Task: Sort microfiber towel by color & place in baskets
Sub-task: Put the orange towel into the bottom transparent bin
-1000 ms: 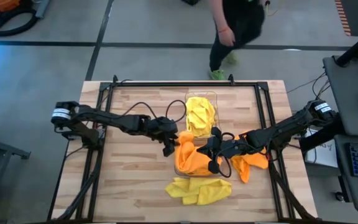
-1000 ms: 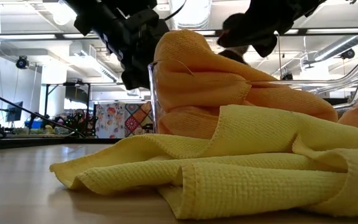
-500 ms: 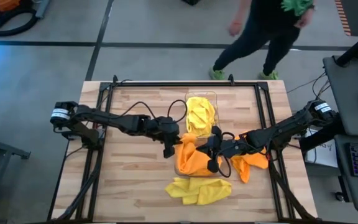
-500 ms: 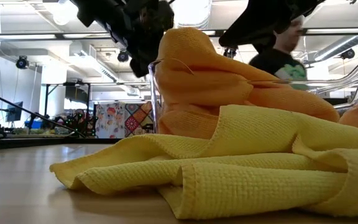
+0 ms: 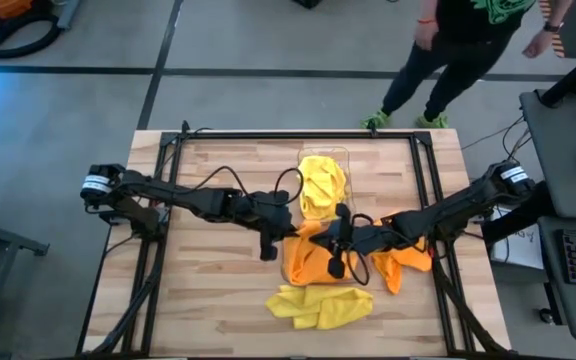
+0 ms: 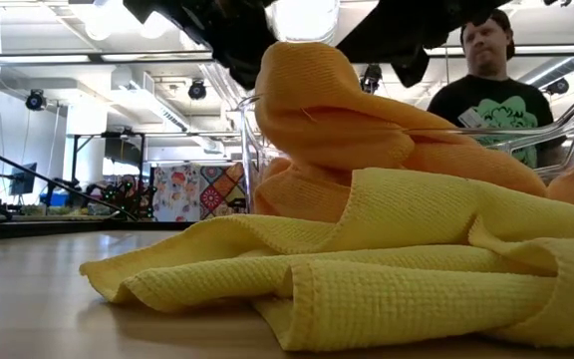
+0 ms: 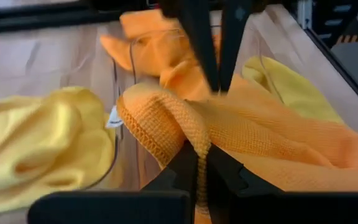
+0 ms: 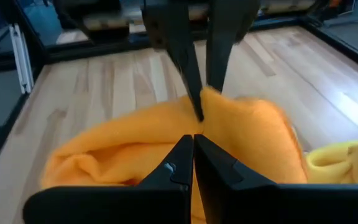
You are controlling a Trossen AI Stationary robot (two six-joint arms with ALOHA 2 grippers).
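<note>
An orange microfiber towel [image 5: 313,258] lies heaped in the near clear basket [image 6: 248,150], rising to a hump [image 6: 305,85]. My left gripper [image 5: 286,232] is shut on it at the basket's left side. My right gripper [image 5: 336,240] is shut just right of it, over the same towel, tip to tip with the left. The far basket [image 5: 340,153] holds a yellow towel [image 5: 320,185]. Yellow towels [image 5: 318,305] lie flat on the table near the front, and another orange towel [image 5: 405,262] lies to the right. My left gripper pinches a rolled fold of the orange towel [image 7: 188,134] between its two fingers, coming slanted downward from the table's left. The fold stands raised above the basket, and the rest of the towel rests inside it. My right gripper's shut fingertips [image 8: 192,144] stand at the orange cloth [image 8: 166,134]; whether they touch it I cannot tell.
A black frame [image 5: 298,133] runs around the table's edges. A person [image 5: 458,40] stands on the floor beyond the far right corner. Bare wood [image 5: 208,290] lies on the table's left half.
My left gripper has moved toward the table's right, onto the orange towel, and shut on its fold. The towel's hump now stands a little higher. The person behind the table has walked to the right.
</note>
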